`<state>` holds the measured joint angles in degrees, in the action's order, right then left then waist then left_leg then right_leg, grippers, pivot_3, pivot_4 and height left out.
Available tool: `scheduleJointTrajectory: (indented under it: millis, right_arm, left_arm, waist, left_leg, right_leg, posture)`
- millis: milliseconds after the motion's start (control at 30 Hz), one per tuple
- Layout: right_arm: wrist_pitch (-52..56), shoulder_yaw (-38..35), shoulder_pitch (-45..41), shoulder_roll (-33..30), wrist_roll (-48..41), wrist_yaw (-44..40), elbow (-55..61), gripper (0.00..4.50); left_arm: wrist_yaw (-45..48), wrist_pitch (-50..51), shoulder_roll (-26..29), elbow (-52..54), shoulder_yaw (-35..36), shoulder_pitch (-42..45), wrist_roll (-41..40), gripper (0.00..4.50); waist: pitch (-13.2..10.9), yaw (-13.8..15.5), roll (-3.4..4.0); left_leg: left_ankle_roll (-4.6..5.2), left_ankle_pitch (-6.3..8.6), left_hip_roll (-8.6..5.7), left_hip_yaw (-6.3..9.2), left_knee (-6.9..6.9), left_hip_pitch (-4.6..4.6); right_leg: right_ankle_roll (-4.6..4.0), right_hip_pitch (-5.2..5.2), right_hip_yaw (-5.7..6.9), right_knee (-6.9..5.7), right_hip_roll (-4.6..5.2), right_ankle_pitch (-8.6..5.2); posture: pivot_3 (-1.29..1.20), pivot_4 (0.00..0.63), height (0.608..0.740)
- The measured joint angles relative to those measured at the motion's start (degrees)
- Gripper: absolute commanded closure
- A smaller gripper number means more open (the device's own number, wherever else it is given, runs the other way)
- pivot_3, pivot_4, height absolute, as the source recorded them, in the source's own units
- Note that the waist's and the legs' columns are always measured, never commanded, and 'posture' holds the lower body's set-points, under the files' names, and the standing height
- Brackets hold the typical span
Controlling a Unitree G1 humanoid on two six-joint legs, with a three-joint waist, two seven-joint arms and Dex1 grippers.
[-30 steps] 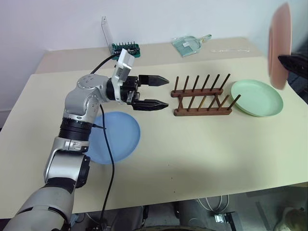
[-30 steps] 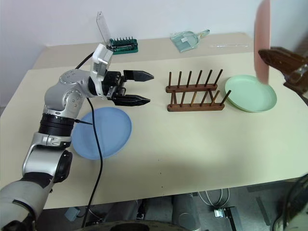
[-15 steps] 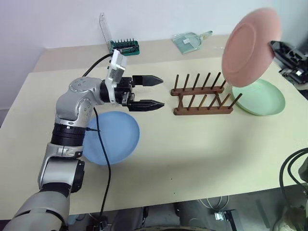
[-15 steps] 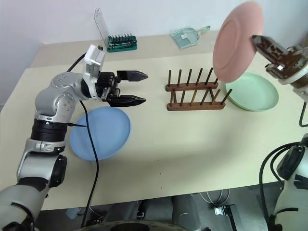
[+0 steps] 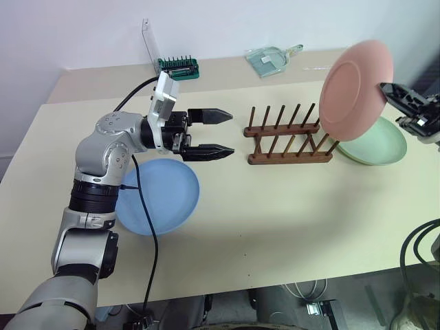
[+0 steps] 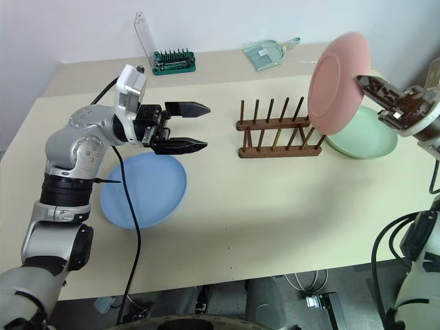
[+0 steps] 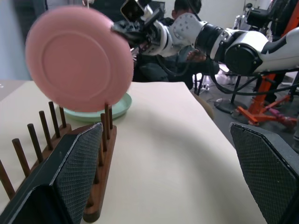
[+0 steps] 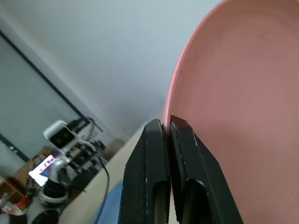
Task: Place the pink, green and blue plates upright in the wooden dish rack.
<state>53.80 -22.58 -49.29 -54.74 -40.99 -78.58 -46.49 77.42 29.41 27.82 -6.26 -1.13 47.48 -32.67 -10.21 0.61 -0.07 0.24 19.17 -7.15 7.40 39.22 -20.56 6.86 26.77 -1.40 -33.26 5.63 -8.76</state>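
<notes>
right gripper (image 6: 363, 81) was seen clamped on the rim of the pink plate (image 5: 354, 82), which was held on edge in the air above the right end of the wooden dish rack (image 5: 289, 136) and partly in front of the green plate (image 5: 381, 143). left gripper (image 5: 227, 132) was held level over the table (image 5: 289, 220) with its two black fingers spread wide and nothing between them, pointed toward the rack's left end and well apart from it. a pale beige tabletop was shown, set against a plain light wall; in the left wrist view a seated person (image 7: 187, 28) and orange framed stands (image 7: 261, 100) were made out beyond the far edge. three plates were counted: the pink one aloft, the green one lying flat just beside the rack's right end, and the blue plate (image 5: 159, 196) lying flat beneath the left arm, crossed by a black cable (image 5: 148, 227). one rack was counted, with two rows of upright pegs and every slot empty. at the back of the table a green tray of screwdriver bits (image 5: 179, 67) with its clear lid raised and a clear dustpan-shaped item (image 5: 271, 60) were placed, well apart from the rack.
</notes>
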Motion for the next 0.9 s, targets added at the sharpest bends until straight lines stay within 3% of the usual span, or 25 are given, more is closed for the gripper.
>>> scheduleJointTrajectory:
  millis: [67, 167, 400, 433, 600, 733, 800, 900]
  right_arm:
    - [0.0, 0.0, 0.1, 0.8, 0.1, 0.9, 0.1, 4.47]
    - [-0.1, -0.4, 0.1, 1.5, 0.2, 2.7, 0.7, 3.61]
    - [-1.0, -0.8, 0.5, 2.6, 0.1, 6.0, 5.2, 0.27]
    - [-2.1, -0.9, 0.5, 2.7, 0.1, 6.5, 6.1, 0.08]
    - [-10.6, -2.8, 0.5, 4.5, 1.1, 11.9, 8.5, 0.08]
    - [-32.5, -3.9, 1.7, 5.2, 10.8, 24.3, 11.0, 0.08]
    - [-42.1, -1.1, 5.9, 3.1, 17.5, 27.1, 12.9, 0.08]
    - [-46.3, 3.1, 11.8, 0.6, 24.1, 27.8, 13.3, 0.08]
  left_arm:
    - [0.0, 0.0, 0.1, 0.0, -0.2, 0.1, 0.0, 0.00]
    - [0.0, 0.0, 0.1, 0.0, -0.3, 0.2, 0.0, 0.00]
    - [0.0, 0.0, 0.1, 0.0, -0.4, 0.2, 0.0, 0.00]
    - [0.0, 0.0, 0.1, 0.0, -0.4, 0.2, 0.0, 0.00]
    - [-0.2, 0.1, 0.2, 0.0, -0.4, 0.2, 0.0, 0.00]
    - [-0.6, 0.1, 0.2, 0.4, -0.3, 0.2, -0.1, 0.00]
    - [-0.9, 0.1, 0.1, 0.7, -0.4, 0.2, -0.2, 0.00]
    - [-1.1, 0.1, 0.3, 0.8, -0.3, 0.1, -0.3, 0.00]
  waist:
    - [0.0, 0.0, 0.01]
    - [0.0, 0.0, 0.01]
    - [0.0, 0.0, 0.01]
    - [0.0, 0.0, 0.01]
    - [0.0, 0.0, 0.01]
    - [0.0, 0.1, 0.02]
    - [0.0, 0.2, 0.02]
    - [0.0, -0.1, 0.03]
  left_leg:
    - [-0.01, -0.01, 0.00, 0.00, 0.00, 0.01]
    - [-0.01, -0.01, 0.01, 0.00, 0.00, 0.01]
    - [-0.02, -0.01, 0.00, 0.00, 0.00, 0.01]
    - [-0.02, -0.01, 0.00, 0.00, 0.00, 0.02]
    - [-0.02, -0.01, 0.00, 0.00, 0.01, 0.03]
    - [-0.03, -0.02, 0.00, -0.02, 0.00, 0.02]
    - [-0.03, -0.02, -0.01, -0.02, 0.00, 0.02]
    - [-0.02, -0.02, -0.03, -0.18, 0.03, 0.08]
  right_leg:
    - [0.00, 0.00, 0.00, 0.00, 0.00, 0.00]
    - [-0.01, 0.00, 0.00, 0.00, -0.01, 0.01]
    - [-0.01, -0.01, 0.00, -0.01, 0.00, 0.01]
    - [-0.01, -0.01, 0.00, -0.01, 0.00, 0.01]
    - [-0.01, -0.01, 0.00, -0.02, -0.01, 0.01]
    - [-0.01, 0.03, 0.00, -0.06, -0.01, 0.01]
    - [-0.01, 0.01, 0.01, -0.06, -0.01, 0.01]
    - [-0.02, 0.00, -0.06, -0.06, 0.01, 0.04]
  posture:
    - [0.00, 0.150, 0.740]
    - [0.00, 0.150, 0.740]
    - [0.00, 0.150, 0.740]
    - [0.00, 0.150, 0.740]
    - [0.00, 0.150, 0.740]
    - [0.00, 0.150, 0.740]
    - [0.00, 0.150, 0.740]
    - [0.00, 0.150, 0.740]
